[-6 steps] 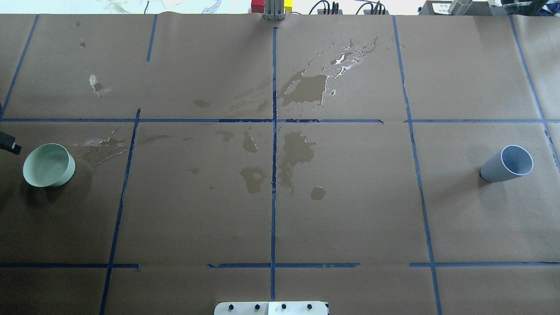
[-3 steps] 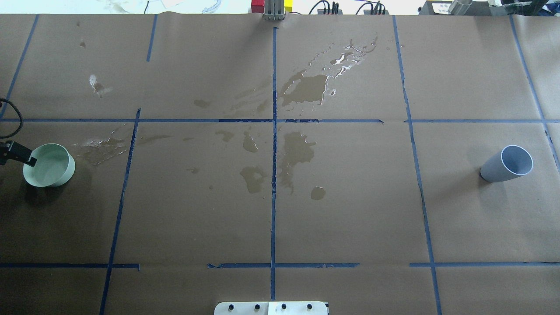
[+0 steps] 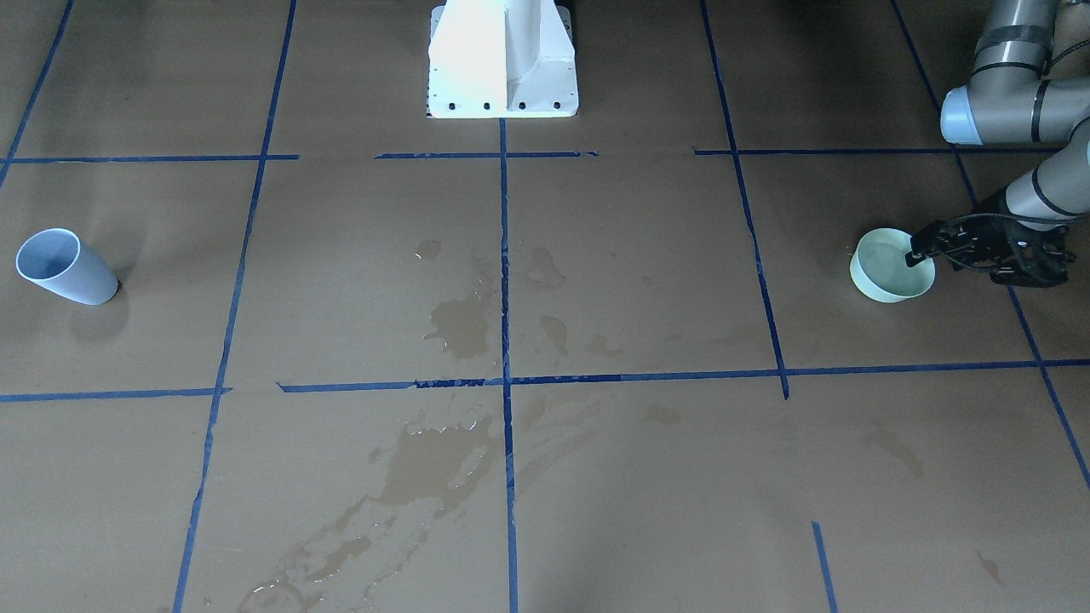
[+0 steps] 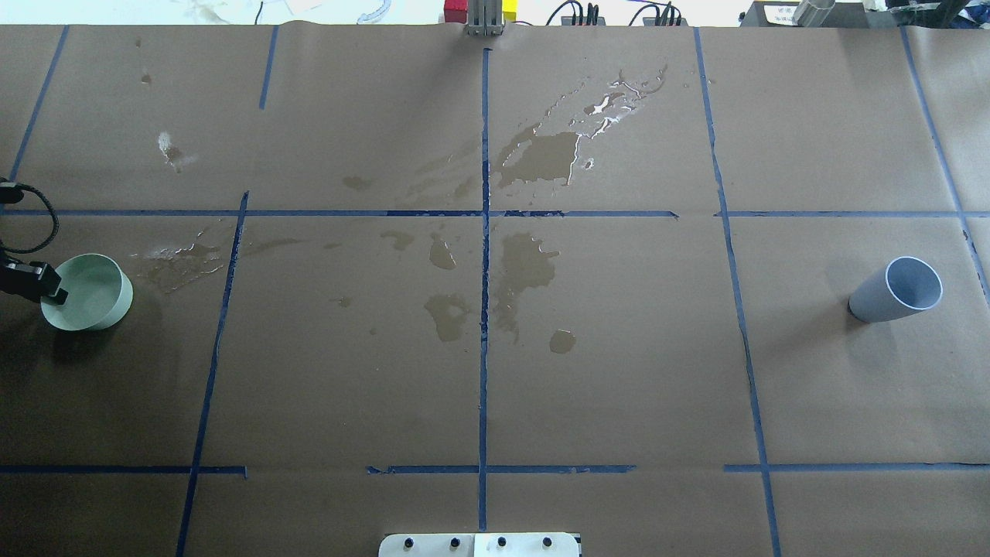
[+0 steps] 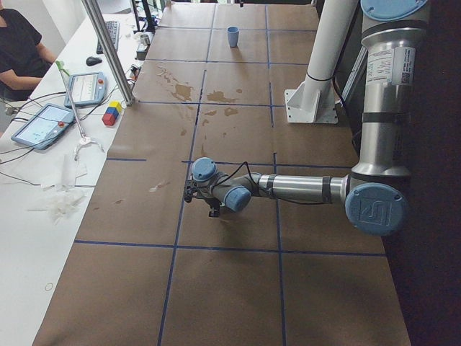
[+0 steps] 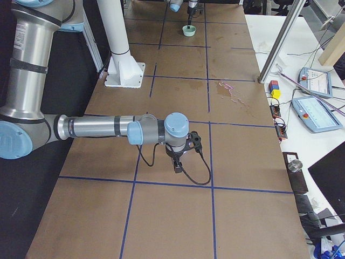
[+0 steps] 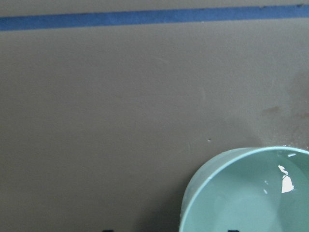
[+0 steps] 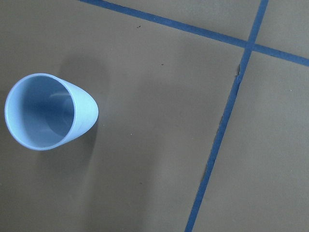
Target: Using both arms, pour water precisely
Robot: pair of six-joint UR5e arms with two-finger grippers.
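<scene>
A mint-green bowl [image 4: 97,298] stands at the table's left end with the water [image 7: 251,193] pooled inside it. My left gripper [image 4: 52,291] is half shut and closing at the bowl's near-left rim; in the left wrist view two black fingertips [image 7: 234,230] straddle the bowl's wall [image 7: 193,203]. A pale blue cup [image 4: 889,298] stands empty at the table's right end, and it lies below the right wrist camera as the cup [image 8: 48,111]. My right gripper [image 6: 179,161] shows only in the exterior right view, and it is open.
Dark wet spill patches [image 4: 534,158] mark the brown paper around the table's middle. Blue tape lines [image 4: 485,309] divide the surface into squares. The white pedestal [image 3: 502,60] stands at the robot's side. A person [image 5: 18,50] sits at a side bench with tablets [image 5: 47,122].
My left gripper has come in from the table's left edge to the bowl, and its fingers now straddle the rim. The cup and bowl have not moved.
</scene>
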